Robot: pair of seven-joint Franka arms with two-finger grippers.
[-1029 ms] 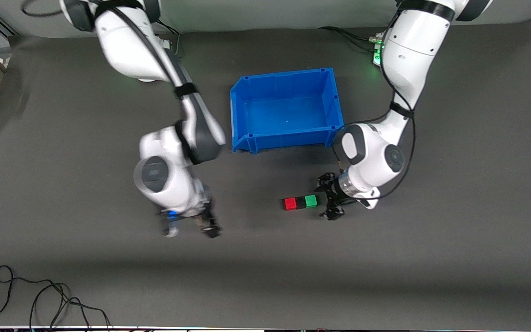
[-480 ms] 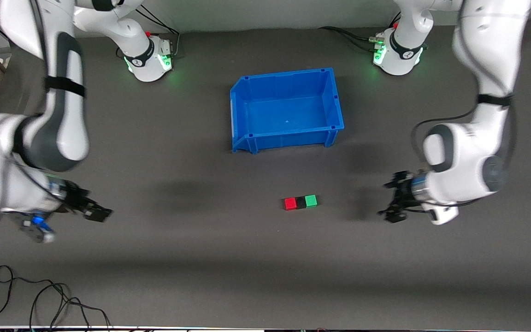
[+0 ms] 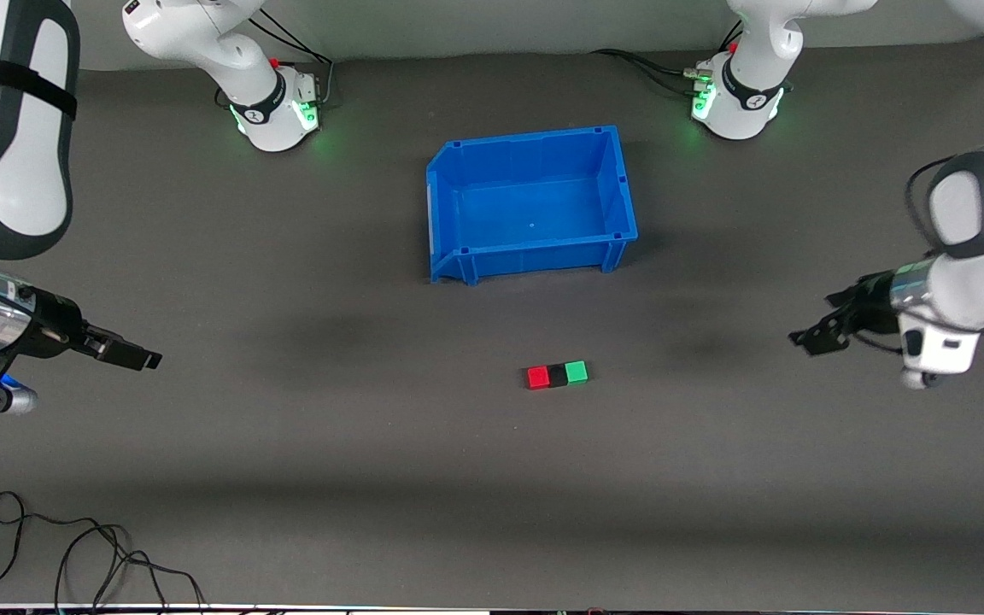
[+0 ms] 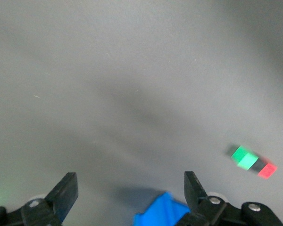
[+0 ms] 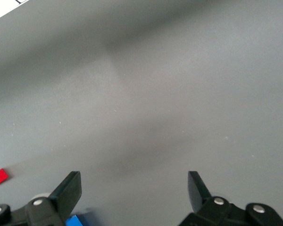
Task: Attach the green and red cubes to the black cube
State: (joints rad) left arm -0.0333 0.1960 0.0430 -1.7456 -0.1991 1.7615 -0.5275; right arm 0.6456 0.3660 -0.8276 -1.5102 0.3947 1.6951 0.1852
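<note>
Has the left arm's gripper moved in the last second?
Yes. The left gripper has pulled away from the green cube toward its own end of the table, open and empty.

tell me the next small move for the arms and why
Probably just park both arms. The red cube, black cube and green cube already sit joined in one row on the table. The left gripper and right gripper are open, empty and well off to the ends.
</note>
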